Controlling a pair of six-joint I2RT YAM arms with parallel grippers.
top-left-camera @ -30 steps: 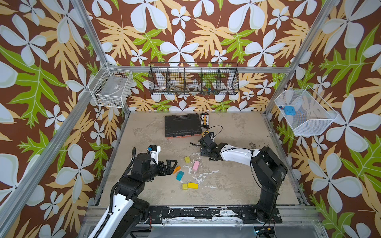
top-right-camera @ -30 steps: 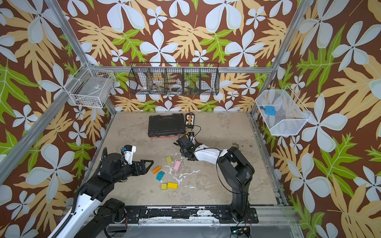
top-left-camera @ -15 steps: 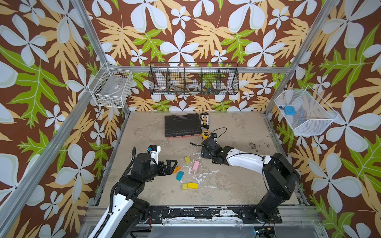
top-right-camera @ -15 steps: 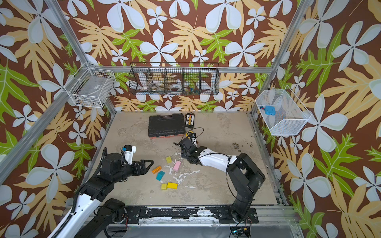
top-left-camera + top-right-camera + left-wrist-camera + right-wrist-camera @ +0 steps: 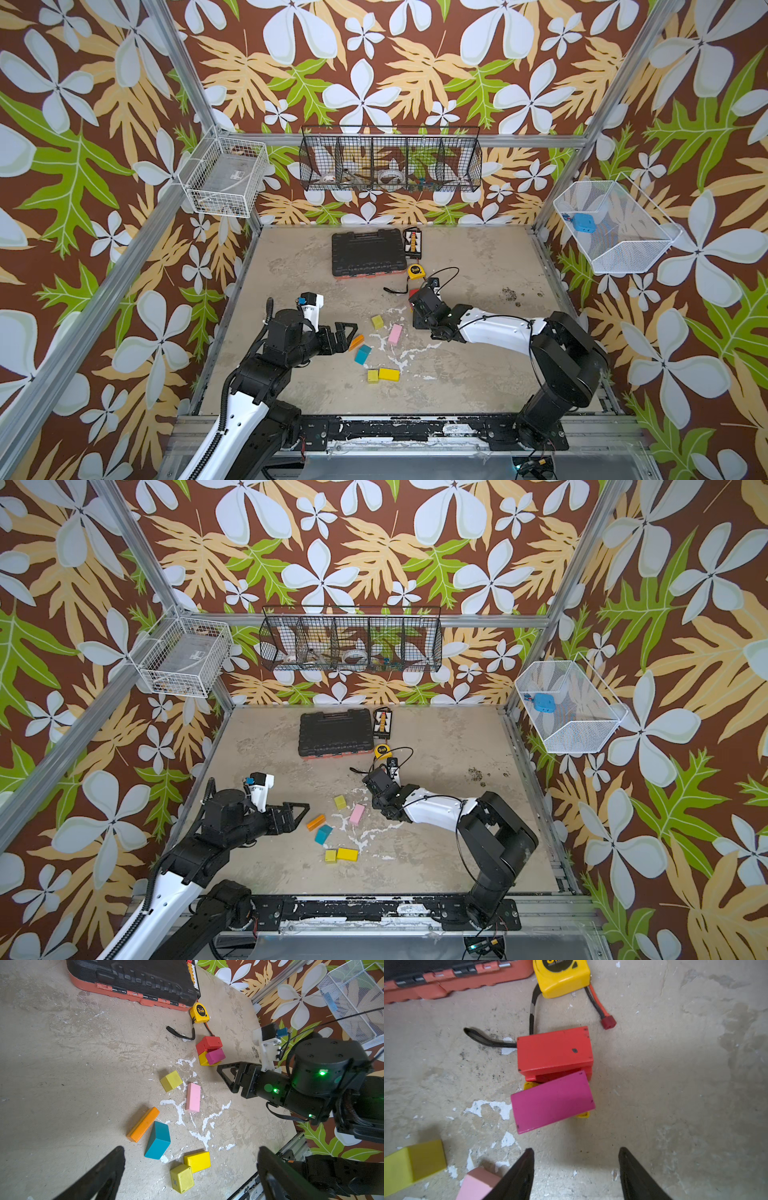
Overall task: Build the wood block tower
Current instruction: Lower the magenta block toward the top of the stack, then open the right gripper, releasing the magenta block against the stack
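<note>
A small stack (image 5: 210,1051) stands by the tape measure: a red block (image 5: 554,1049) on top, a tilted magenta block (image 5: 552,1101) and a yellow piece (image 5: 530,1085) beneath. My right gripper (image 5: 576,1149) is open and empty just short of the stack, which it mostly hides in both top views. Loose on the floor lie a yellow-green cube (image 5: 377,322), a pink bar (image 5: 395,333), an orange bar (image 5: 356,343), a teal block (image 5: 363,354), a yellow cube (image 5: 372,375) and a yellow bar (image 5: 389,374). My left gripper (image 5: 351,336) hovers wide open beside the orange bar.
A black tool case (image 5: 368,253) lies at the back with a bit holder (image 5: 412,243) beside it. The yellow tape measure (image 5: 415,271) and its strap sit just behind the stack. Wire baskets (image 5: 390,160) hang on the walls. White paint flecks mark the floor.
The right arm's elbow swung to the right and its gripper drew back a little from the tape measure. The left arm and the loose blocks stayed put.
</note>
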